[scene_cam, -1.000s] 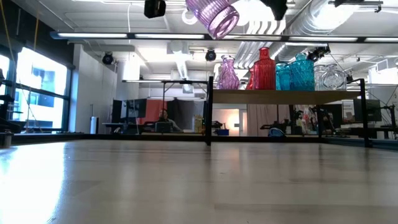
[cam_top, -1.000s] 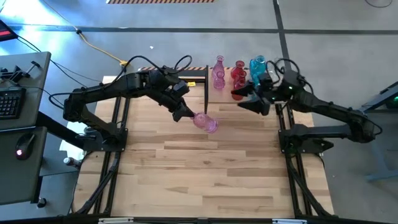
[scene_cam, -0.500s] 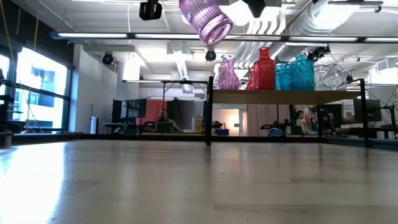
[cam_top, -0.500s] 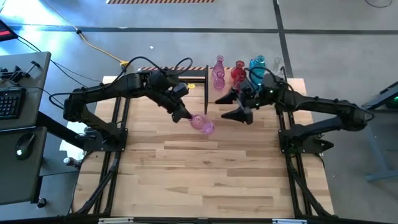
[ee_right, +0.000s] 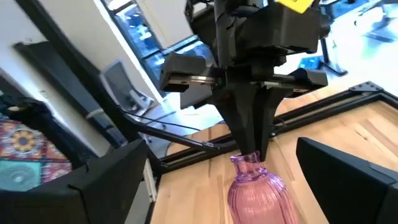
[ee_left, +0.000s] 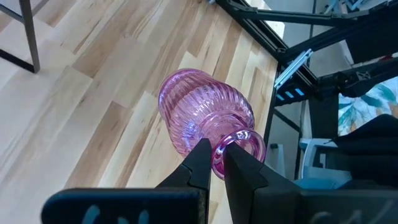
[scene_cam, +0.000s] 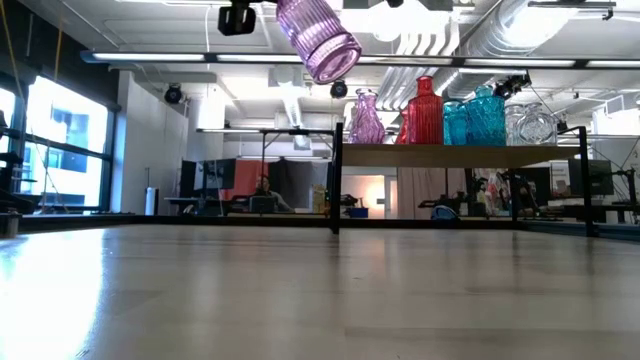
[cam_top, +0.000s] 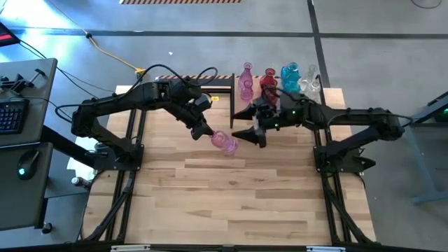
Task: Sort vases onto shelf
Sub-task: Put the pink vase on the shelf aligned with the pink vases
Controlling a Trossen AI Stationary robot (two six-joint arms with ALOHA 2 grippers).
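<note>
The left gripper (cam_top: 208, 133), near the middle of the high view, is pinching the lip of a ribbed pink vase (cam_top: 225, 142) with its fingers (ee_left: 202, 163) clenched on the rim, and the vase is hanging tilted in the air above the counter (cam_top: 231, 203), its body showing at the top centre of the low view. The right gripper (cam_top: 246, 124), just to the right of it in the high view, is standing with its fingers spread wide just short of the vase body, grasping nothing. This is looking like a handover, and the risk is lying in that thin rim pinch: if the right fingers are nudging the ribbed body before closing squarely, the vase could be twisting out of the left grip and dropping onto the counter, where glass might crack or roll. A release by the left side before the right is seated would be causing the same fall. The shelf (scene_cam: 455, 154), at the right of the low view, is already carrying at least seven vases: pink (scene_cam: 365, 120), red (scene_cam: 424, 112), turquoise (scene_cam: 478, 118) and clear (scene_cam: 528, 124), so a crowded placement could also be knocking neighbours. Counting the held one, at least eight vases are showing, with two arms and one shelf.
</note>
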